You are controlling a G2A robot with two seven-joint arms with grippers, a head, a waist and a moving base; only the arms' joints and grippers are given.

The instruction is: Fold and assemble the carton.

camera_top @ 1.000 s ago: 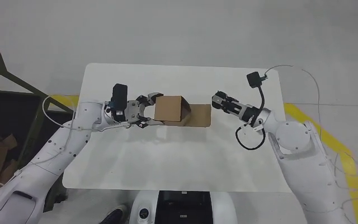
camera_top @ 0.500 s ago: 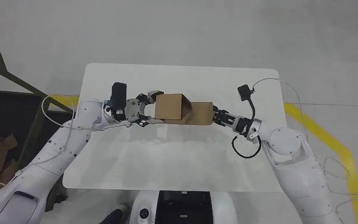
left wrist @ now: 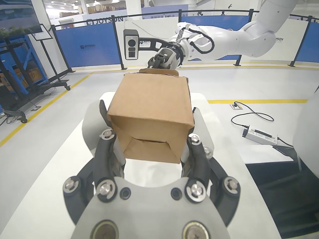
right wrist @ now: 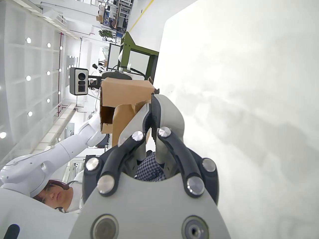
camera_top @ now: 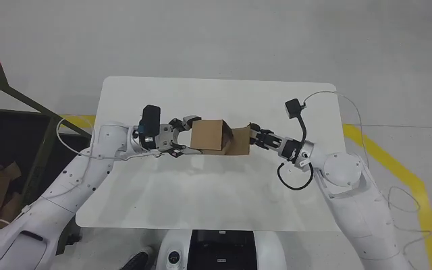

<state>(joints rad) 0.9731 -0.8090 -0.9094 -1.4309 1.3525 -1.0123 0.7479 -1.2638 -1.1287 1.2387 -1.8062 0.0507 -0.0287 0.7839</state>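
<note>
A brown carton is held on its side above the middle of the white table, its left end closed and its right end open. My left gripper has its fingers on the two sides of the carton's left end and holds it; the left wrist view looks into that closed end. At the other end a flap stands partly folded. My right gripper is shut, its tips pressed against that flap. In the left wrist view the right gripper sits just behind the carton.
Bare tabletop lies in front of and behind the carton. A dark bin stands on the floor off the table's left side. A power adapter with its cable lies on the floor.
My right arm came in from the right and pushed the flat flap up toward the carton's end. The left gripper and carton shifted slightly right.
</note>
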